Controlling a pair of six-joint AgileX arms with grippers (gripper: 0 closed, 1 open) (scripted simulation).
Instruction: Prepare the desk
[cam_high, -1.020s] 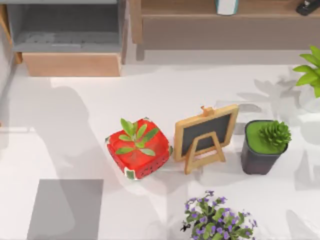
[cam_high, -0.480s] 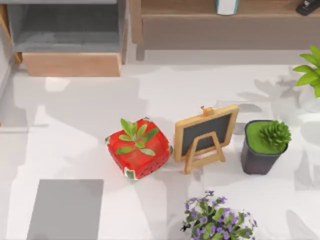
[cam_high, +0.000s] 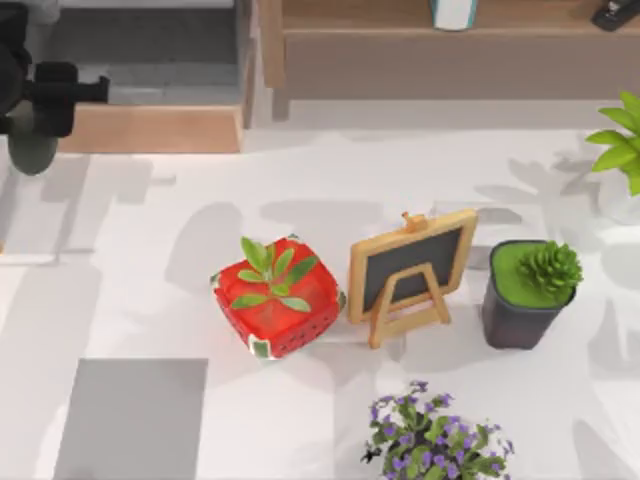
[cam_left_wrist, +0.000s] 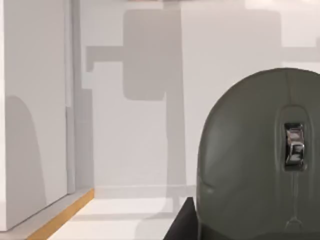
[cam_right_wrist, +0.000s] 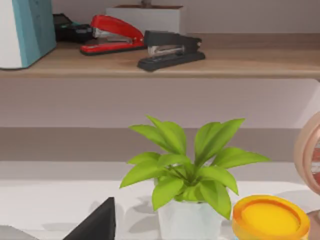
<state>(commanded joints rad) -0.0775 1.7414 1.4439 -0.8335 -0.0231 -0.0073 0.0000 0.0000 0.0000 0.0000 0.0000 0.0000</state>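
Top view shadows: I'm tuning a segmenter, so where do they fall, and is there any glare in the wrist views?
Top view: soft grey shadows streak the desk, darkest behind the strawberry planter and beside the easel chalkboard. Left wrist view: a bright glint on the grey mouse's scroll wheel. Right wrist view: even light, a mild sheen on the red stapler.

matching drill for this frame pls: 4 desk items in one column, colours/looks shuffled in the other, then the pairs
Things:
1. strawberry-style pot
2. small easel board
3. succulent's pot
4. mat

Looks:
A. flat grey rectangle
B. dark, nearly black
C. red with green leaves on top
D. wooden frame around a dark panel

Pairs: 1-C, 2-D, 3-B, 4-A

All four sit on the white desk in the top view.
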